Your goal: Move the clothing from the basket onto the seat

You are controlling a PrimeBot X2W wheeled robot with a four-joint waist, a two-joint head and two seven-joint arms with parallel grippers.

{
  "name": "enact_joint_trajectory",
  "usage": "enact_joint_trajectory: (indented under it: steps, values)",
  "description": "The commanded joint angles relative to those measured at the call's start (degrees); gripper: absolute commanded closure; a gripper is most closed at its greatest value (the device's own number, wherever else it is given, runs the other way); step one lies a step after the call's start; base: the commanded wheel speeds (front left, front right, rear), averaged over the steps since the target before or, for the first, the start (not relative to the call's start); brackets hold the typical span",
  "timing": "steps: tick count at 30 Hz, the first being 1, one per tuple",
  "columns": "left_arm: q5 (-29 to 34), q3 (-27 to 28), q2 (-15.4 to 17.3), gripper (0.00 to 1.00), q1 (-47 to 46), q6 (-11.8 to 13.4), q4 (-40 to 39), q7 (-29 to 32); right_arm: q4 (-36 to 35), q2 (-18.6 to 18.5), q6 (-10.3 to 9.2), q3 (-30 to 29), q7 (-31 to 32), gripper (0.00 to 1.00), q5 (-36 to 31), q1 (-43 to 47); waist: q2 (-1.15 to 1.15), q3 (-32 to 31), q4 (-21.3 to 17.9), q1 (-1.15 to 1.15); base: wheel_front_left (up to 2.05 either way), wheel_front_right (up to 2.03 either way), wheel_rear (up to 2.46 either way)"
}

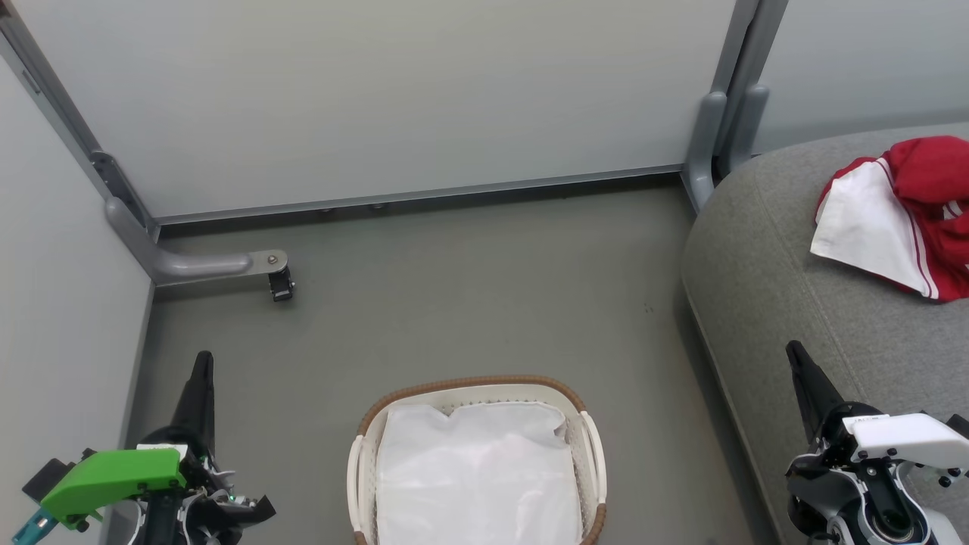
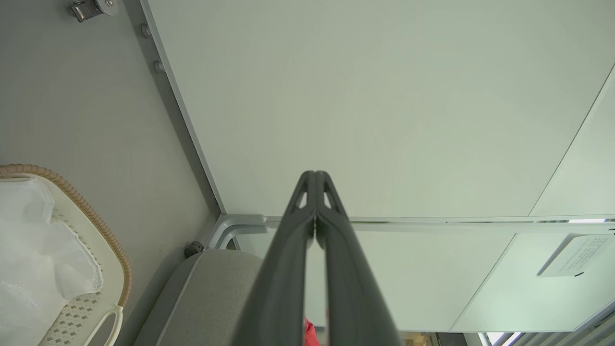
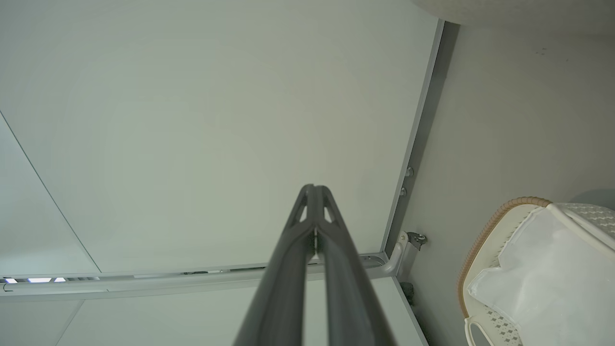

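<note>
My left fingers [image 2: 283,269] and right fingers [image 3: 286,278] are each pressed together at the tips, gripping nothing. The red-and-white clothing [image 1: 901,212] lies on the grey seat [image 1: 757,288], cut off at the head view's right edge. A white sheet [image 2: 571,254] on the panel [image 2: 384,120] carries print too small to read. The basket [image 1: 469,382], on the floor [image 1: 469,288], holds its white cloth liner [image 1: 477,469].

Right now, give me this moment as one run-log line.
clothing: on seat | basket: liner, no clothing seen | left fingers: shut, empty | right fingers: shut, empty
</note>
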Motion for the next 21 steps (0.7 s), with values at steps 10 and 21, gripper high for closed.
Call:
enact_joint_trajectory:
  steps: [10,21]
  values:
    - [0.29,0.28,0.09,1.0,-0.66,-0.28,-0.01,0.05,-0.17,-0.2,-0.02,-0.17,0.09,1.0,-0.12,-0.42,0.0,0.0,0.0,0.0,0.0,0.0,0.0]
    - [0.31,0.32,0.07,1.0,-0.67,-0.28,0.0,0.1,-0.17,-0.19,-0.02,-0.18,0.12,1.0,-0.1,-0.42,0.0,0.0,0.0,0.0,0.0,0.0,0.0]
